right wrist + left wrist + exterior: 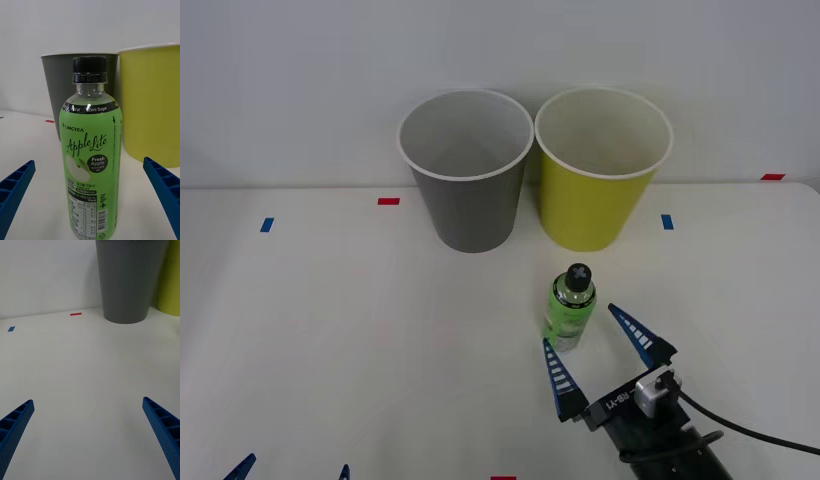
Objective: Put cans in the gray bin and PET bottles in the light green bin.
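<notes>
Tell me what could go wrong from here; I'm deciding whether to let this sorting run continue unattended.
The right gripper is open just short of the upright PET bottle without touching it; one finger sits closer in the front view, so closing might nudge and topple the tall, narrow bottle. The gray bin and light green bin stand nearly touching, so a poorly aimed drop could land in the wrong one. The left gripper waits open at the table's near edge.

white table (330,330), gray bin (470,190), light green bin (595,195), bottle (568,310)
</notes>
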Controlling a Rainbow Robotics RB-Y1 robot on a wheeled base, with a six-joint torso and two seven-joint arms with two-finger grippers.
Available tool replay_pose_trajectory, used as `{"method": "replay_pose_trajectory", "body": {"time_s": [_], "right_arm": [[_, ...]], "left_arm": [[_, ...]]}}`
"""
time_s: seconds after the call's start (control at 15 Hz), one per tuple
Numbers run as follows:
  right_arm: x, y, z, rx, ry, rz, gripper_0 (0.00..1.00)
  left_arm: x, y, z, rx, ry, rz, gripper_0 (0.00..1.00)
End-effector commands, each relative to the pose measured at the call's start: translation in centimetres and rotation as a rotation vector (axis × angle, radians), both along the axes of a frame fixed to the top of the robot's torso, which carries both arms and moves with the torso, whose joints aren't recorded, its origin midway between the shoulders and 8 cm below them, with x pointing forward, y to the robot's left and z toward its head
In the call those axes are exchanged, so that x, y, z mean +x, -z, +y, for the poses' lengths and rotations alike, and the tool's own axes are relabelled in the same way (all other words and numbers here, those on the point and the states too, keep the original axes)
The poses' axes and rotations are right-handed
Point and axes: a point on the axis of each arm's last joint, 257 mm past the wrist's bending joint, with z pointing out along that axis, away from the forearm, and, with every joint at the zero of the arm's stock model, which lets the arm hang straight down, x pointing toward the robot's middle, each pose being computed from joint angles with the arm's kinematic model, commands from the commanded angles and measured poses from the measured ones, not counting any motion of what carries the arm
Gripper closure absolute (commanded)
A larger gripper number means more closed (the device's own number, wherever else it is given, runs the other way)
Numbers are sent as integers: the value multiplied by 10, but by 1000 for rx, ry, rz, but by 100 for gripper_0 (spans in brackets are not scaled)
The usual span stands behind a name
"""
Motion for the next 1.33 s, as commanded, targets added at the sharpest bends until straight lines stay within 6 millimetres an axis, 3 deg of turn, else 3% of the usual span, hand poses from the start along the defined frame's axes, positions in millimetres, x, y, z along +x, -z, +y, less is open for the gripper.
{"method": "replay_pose_trajectory", "body": {"time_s": [0.07, 0.4, 0.73, 0.8, 0.87, 1.33], "right_arm": [[14, -2, 7, 3, 2, 15, 0], [38, -14, 12, 5, 9, 16, 0], [48, -17, 13, -4, 16, 16, 0], [49, -17, 14, -5, 16, 19, 31], [50, -17, 14, 0, 16, 24, 89], [50, -17, 15, 33, 17, 37, 100]], "left_arm": [[0, 0, 0, 0, 0, 0, 0], [0, 0, 0, 0, 0, 0, 0], [0, 0, 0, 0, 0, 0, 0], [0, 0, 0, 0, 0, 0, 0], [0, 0, 0, 0, 0, 0, 0], [0, 0, 0, 0, 0, 0, 0]]}}
